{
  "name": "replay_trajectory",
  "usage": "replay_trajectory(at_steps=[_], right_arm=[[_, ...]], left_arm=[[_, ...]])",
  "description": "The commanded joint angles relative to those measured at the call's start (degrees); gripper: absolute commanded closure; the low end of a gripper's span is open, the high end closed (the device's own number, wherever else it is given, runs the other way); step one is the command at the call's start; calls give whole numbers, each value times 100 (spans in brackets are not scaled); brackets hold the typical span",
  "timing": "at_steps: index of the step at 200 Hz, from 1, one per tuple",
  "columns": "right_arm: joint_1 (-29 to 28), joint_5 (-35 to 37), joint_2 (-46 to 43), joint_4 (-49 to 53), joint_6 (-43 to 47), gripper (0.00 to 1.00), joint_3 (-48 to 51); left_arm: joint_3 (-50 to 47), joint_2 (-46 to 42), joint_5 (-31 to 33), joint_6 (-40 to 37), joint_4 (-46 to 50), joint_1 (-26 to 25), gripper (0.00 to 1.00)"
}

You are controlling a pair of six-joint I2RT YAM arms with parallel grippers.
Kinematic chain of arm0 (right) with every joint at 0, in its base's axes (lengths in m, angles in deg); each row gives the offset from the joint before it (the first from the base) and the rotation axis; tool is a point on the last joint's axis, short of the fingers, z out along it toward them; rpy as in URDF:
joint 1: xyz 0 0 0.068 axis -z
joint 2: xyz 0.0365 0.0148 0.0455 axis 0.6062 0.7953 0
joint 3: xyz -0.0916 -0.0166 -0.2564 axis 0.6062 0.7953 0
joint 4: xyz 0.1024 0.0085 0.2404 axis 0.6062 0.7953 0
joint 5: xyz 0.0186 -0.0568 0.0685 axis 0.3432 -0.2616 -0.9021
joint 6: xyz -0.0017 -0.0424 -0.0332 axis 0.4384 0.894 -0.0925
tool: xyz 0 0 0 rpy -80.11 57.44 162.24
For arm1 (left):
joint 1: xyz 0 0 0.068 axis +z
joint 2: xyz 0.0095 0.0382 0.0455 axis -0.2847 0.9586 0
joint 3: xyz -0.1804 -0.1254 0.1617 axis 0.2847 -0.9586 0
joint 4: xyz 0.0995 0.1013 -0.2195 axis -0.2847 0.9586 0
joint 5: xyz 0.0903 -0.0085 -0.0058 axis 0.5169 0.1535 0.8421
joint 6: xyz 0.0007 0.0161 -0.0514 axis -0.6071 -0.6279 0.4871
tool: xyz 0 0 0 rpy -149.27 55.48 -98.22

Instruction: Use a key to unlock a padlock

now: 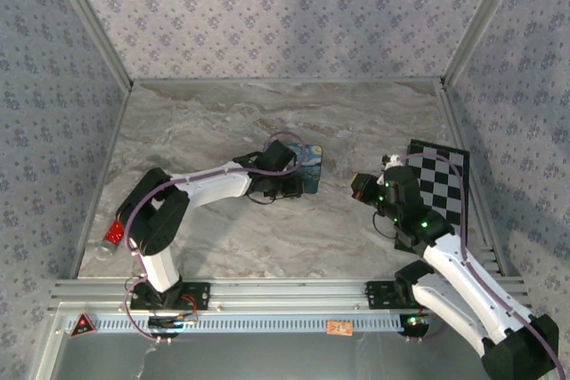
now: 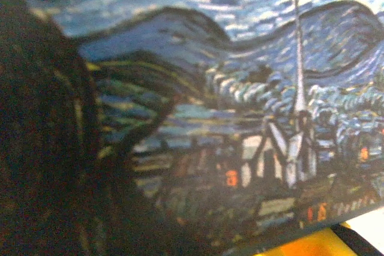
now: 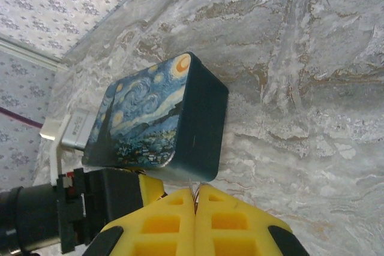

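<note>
Blue-painted box [image 3: 150, 112] in left gripper [image 1: 303, 181]

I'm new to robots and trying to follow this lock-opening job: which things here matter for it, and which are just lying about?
In the job:
- blue painted box, gripped by the left gripper
- right gripper, shut on a silvery tip, perhaps the key

Lying about:
- checkerboard
- small red object

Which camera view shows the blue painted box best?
Right wrist view: the blue painted box is nearly whole and sharp, painted face and dark side. Top external has it small, beside the left arm; left wrist gives a blurry close-up.
</note>
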Motion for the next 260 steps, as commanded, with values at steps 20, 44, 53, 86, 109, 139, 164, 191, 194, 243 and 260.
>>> replay_trajectory(at_steps=[20, 44, 53, 86, 109, 139, 164, 191, 194, 243, 260], right_arm=[[-285, 180, 154, -370, 190, 100, 173], [-543, 232, 277, -660, 349, 100, 270], [-650, 290, 300, -791, 447, 100, 320], [-1201, 588, 366, -1949, 1014, 100, 921], [-1645, 1048, 560, -3437, 1350, 100, 1627], [-1966, 1195, 1152, -4555, 1771, 100, 1795], [-2008, 1192, 1681, -5377, 1894, 100, 1892], [-2005, 1261, 2202, -5863, 1971, 100, 1883], [-2004, 1269, 2238, -5909, 1973, 100, 1882], [-1922, 1369, 3086, -6705, 2053, 100, 1856], [-1869, 1443, 3258, -6950, 2029, 100, 1872]], left_arm=[[201, -69, -600, 217, -239, 199, 66], [191, -86, -686, 260, -300, 278, 66], [183, -86, -734, 286, -345, 302, 66], [156, -93, -952, 433, -544, 418, 66], [182, -121, -1050, 514, -622, 470, 66], [122, -155, -1211, 729, -839, 546, 66], [112, -195, -1282, 929, -1012, 567, 68], [59, -268, -1356, 1206, -1283, 585, 68], [52, -270, -1367, 1233, -1311, 590, 68], [44, -349, -1418, 1386, -1403, 633, 68], [31, -391, -1410, 1414, -1416, 659, 68]])
